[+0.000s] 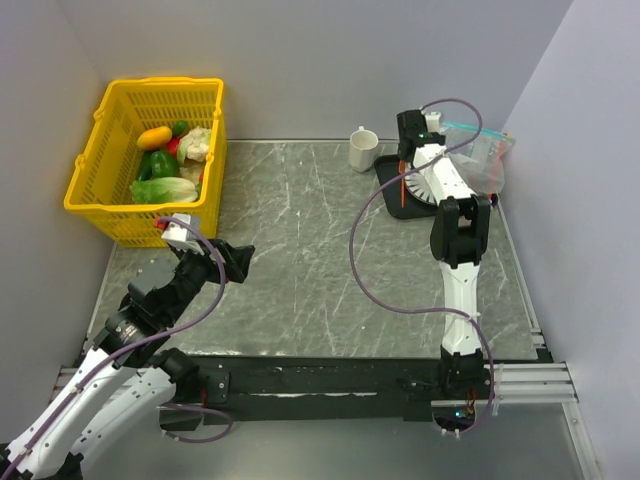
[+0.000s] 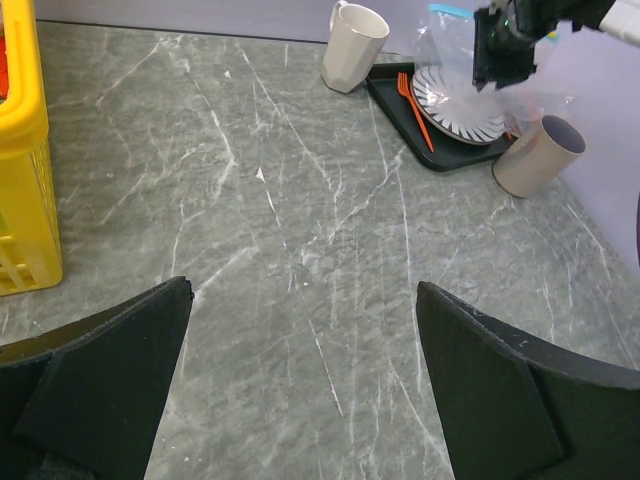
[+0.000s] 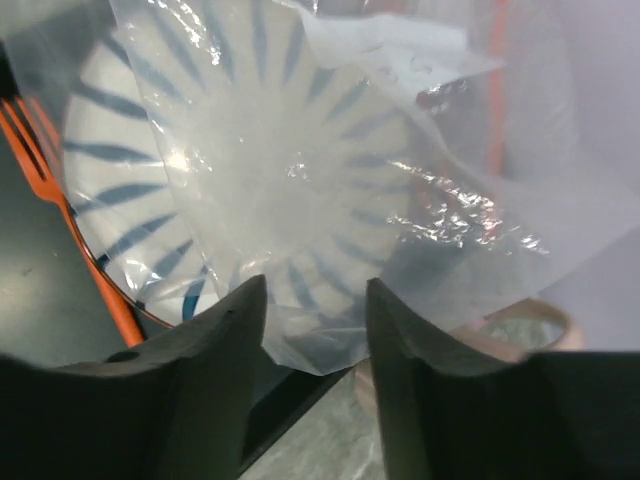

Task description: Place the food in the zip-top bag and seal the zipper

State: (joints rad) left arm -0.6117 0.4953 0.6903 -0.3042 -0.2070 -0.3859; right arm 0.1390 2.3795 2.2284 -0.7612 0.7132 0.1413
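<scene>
Right wrist view: the right gripper (image 3: 315, 300) stands half-closed around a loose edge of the zip-top bag (image 3: 330, 180), which drapes over the striped plate (image 3: 85, 180) at the worktop's far right corner. The film is not yet pinched. It should bite well inside that edge so the film cannot slip, while the left gripper (image 2: 303, 288) gapes wide and empty.

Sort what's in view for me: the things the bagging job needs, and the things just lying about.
For the job:
- clear soft plastic zip-top bag, with its teal zipper strip
- mixed vegetables in the yellow plastic basket

Lying about:
- white ceramic mug
- beige cup
- black tray
- blue-striped white plate
- orange plastic fork
</scene>
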